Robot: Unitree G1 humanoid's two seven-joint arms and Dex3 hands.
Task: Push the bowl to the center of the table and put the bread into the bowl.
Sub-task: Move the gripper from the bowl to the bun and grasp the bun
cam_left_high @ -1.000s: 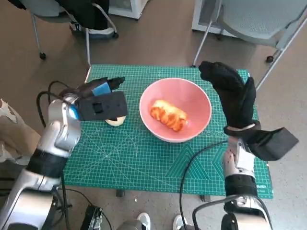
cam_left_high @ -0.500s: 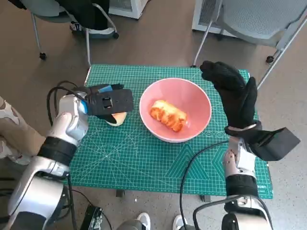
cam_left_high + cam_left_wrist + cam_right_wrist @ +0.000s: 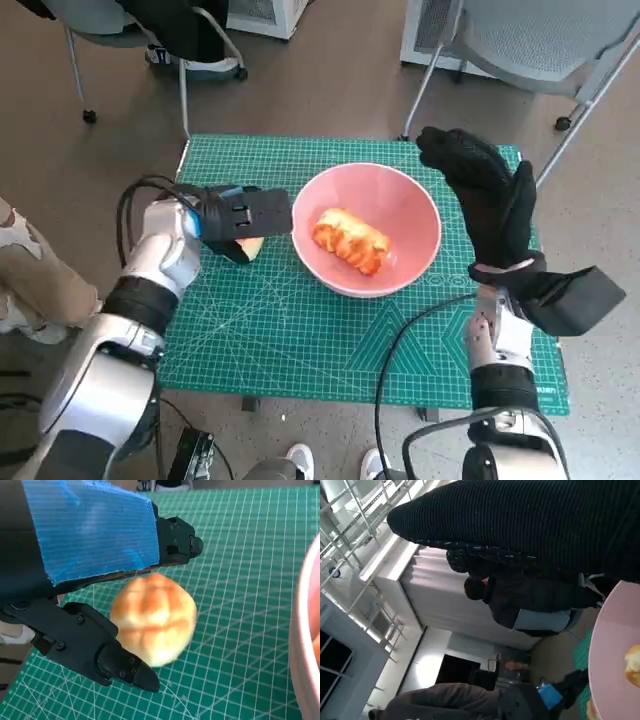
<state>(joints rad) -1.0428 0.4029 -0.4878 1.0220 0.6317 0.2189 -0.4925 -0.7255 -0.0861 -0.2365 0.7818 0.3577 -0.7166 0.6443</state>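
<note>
Left hand open round the round bread, just beside the pink bowl.

Black fingers flanked the bun on both sides, and it still lay on the green mat. With the bowl near the table's middle, the putting-in step seemed under way; next, grip, lift and carry it over the rim. The gloved right hand stood upright, fingers apart, holding nothing. A long pastry already lay in the bowl, its axis slanting from far-left to near-right.

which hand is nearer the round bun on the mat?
Left. The left hand is right over the round bun, its fingers on either side of it. The right hand stands raised to the right of the pink bowl.
</note>
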